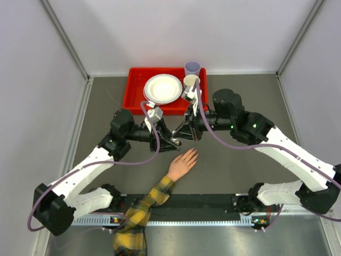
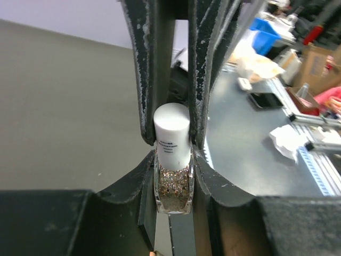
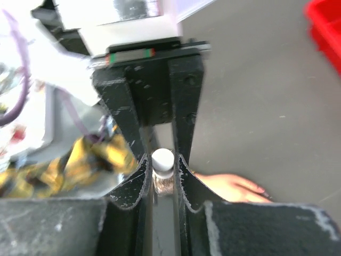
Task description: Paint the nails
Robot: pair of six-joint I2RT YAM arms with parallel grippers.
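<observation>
A small clear bottle of glitter polish (image 2: 173, 189) with a white cap (image 2: 172, 133) is held between both grippers above the table. My left gripper (image 1: 175, 140) (image 2: 173, 160) is shut on the glass body. My right gripper (image 1: 182, 135) (image 3: 162, 160) comes from the opposite side and is shut on the cap (image 3: 162, 159). The pale mannequin hand (image 1: 183, 162) lies palm down just in front of them, and its painted nails (image 1: 194, 153) can be made out. Its arm wears a yellow-and-black plaid sleeve (image 1: 141, 210). The hand also shows in the right wrist view (image 3: 234, 186).
A red tray (image 1: 136, 90) at the back holds a white plate (image 1: 162, 88). Two cups (image 1: 192, 68) (image 1: 191, 81) stand at its right end. A black rail (image 1: 202, 205) runs along the near edge. Grey walls enclose the sides and back.
</observation>
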